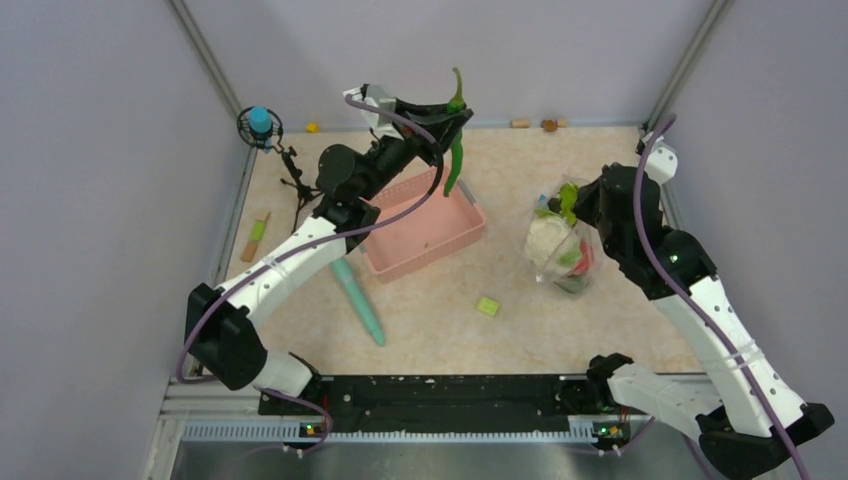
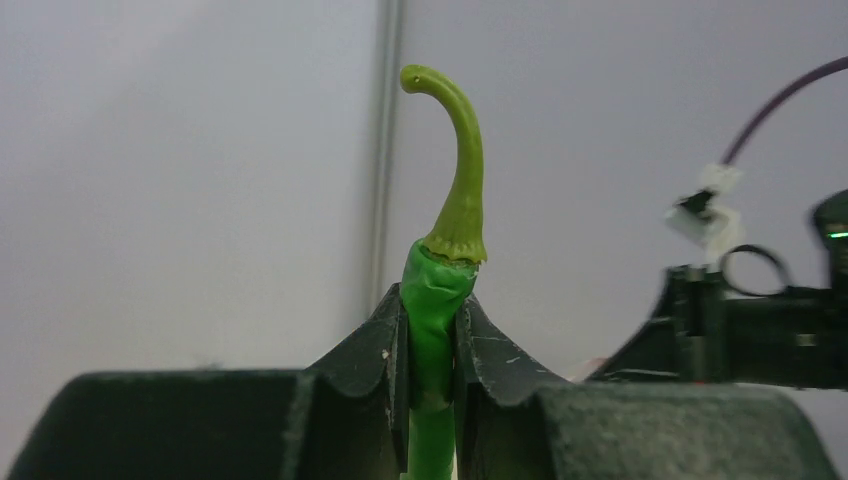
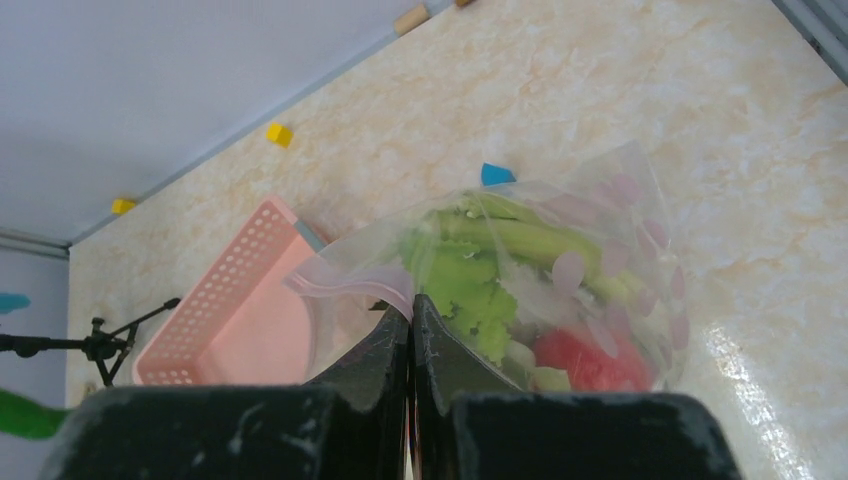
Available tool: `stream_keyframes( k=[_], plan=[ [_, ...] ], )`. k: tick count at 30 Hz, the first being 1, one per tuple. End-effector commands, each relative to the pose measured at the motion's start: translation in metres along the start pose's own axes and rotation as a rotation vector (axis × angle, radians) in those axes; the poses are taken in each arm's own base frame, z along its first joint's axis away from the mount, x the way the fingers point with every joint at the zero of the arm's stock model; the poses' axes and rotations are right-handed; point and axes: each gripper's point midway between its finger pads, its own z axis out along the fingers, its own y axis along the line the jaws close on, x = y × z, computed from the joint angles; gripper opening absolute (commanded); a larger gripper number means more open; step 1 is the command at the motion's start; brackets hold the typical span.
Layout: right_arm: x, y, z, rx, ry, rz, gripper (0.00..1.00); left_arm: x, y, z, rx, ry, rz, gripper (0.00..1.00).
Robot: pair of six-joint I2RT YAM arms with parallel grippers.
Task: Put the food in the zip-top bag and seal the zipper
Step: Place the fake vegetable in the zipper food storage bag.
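My left gripper (image 1: pixel 456 118) is shut on a long green chili pepper (image 1: pixel 455 160) and holds it upright in the air above the pink basket's far edge. In the left wrist view the pepper (image 2: pixel 438 285) sits between the fingers, its curved stem pointing up. My right gripper (image 1: pixel 578 207) is shut on the mouth edge of the clear zip-top bag (image 1: pixel 562 250), which stands at the right. The wrist view shows the pinkish zipper (image 3: pixel 350 285) pinched at my right gripper (image 3: pixel 411 322). Inside the bag (image 3: pixel 640 250) are green leafy pieces (image 3: pixel 465 290), a leek stalk (image 3: pixel 530 240), a red tomato (image 3: pixel 585 360) and a white cauliflower (image 1: pixel 545 240).
A pink basket (image 1: pixel 425 235) stands mid-table. A teal stick (image 1: pixel 358 300) lies in front of it and a yellow-green block (image 1: pixel 487 306) lies nearer centre. A small stand with a blue cap (image 1: pixel 262 125) is at the back left. Small blocks lie along the back wall.
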Motion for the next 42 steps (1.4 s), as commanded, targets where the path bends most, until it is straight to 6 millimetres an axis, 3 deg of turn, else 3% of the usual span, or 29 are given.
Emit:
stream_keyframes(
  k=[1, 4, 7, 11, 19, 26, 32, 42],
  plan=[
    [-0.038, 0.010, -0.012, -0.010, -0.106, 0.151, 0.00, -0.071, -0.077, -0.002, 0.235, -0.193, -0.049, 0.00],
    [-0.045, 0.015, -0.013, -0.030, -0.126, 0.192, 0.00, -0.075, -0.109, 0.001, 0.301, -0.210, -0.055, 0.00],
    [-0.053, 0.019, -0.013, -0.035, -0.152, 0.247, 0.00, -0.079, -0.126, 0.001, 0.298, -0.239, -0.091, 0.00],
    [-0.056, 0.025, -0.011, -0.050, -0.160, 0.291, 0.00, -0.085, -0.142, -0.001, 0.317, -0.320, -0.179, 0.00],
    [-0.057, 0.025, -0.014, -0.078, -0.181, 0.344, 0.00, -0.064, -0.159, -0.002, 0.327, -0.403, -0.277, 0.00],
    [-0.059, 0.024, -0.020, -0.099, -0.187, 0.365, 0.00, -0.025, -0.153, -0.003, 0.260, -0.417, -0.273, 0.00],
    [-0.056, 0.025, -0.023, -0.124, -0.178, 0.375, 0.00, -0.002, -0.141, 0.000, 0.173, -0.449, -0.210, 0.00],
    [-0.065, 0.042, -0.029, -0.200, -0.170, 0.421, 0.00, 0.042, -0.141, -0.006, 0.181, -0.421, -0.151, 0.00]
  ],
)
